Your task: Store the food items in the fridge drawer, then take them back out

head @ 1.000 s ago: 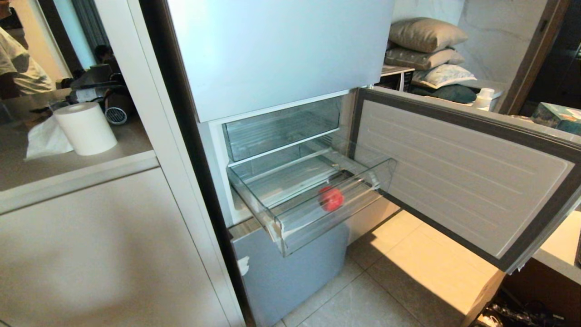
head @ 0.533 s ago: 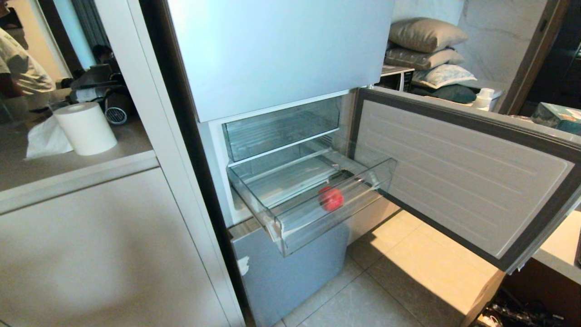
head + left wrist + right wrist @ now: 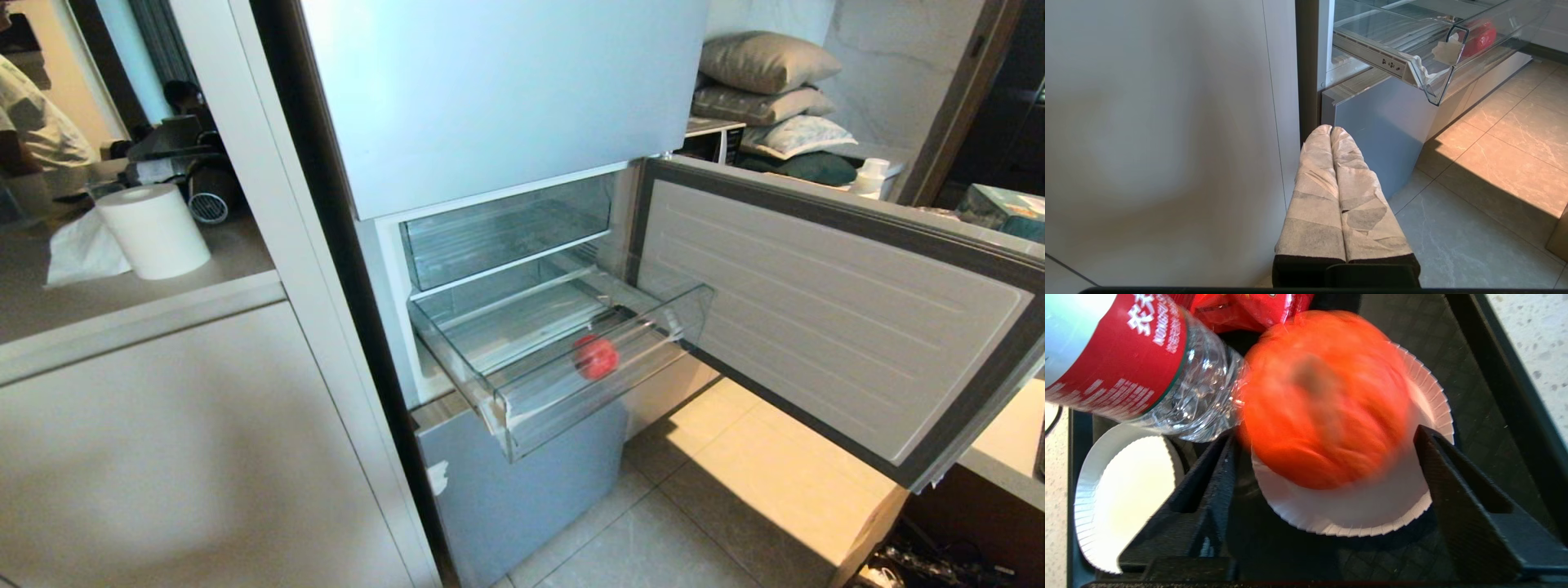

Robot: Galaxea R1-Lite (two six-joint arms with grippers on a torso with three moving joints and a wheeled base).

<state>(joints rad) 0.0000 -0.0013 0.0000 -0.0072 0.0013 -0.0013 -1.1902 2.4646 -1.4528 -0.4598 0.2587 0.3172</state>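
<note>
The right gripper (image 3: 1323, 457) hangs wide open straddling the orange fruit (image 3: 1323, 400) on its paper plate (image 3: 1355, 510), fruit dead centre between the fingers.

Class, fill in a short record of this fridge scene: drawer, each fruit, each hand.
Fridge drawer: pulled out, door open
Red fruit: inside the drawer, near its front lip
Orange fruit: on a paper plate in a dark tray, beside a water bottle
Right hand: open, straddling the orange fruit
Left hand: shut, idle, low beside the fridge
</note>
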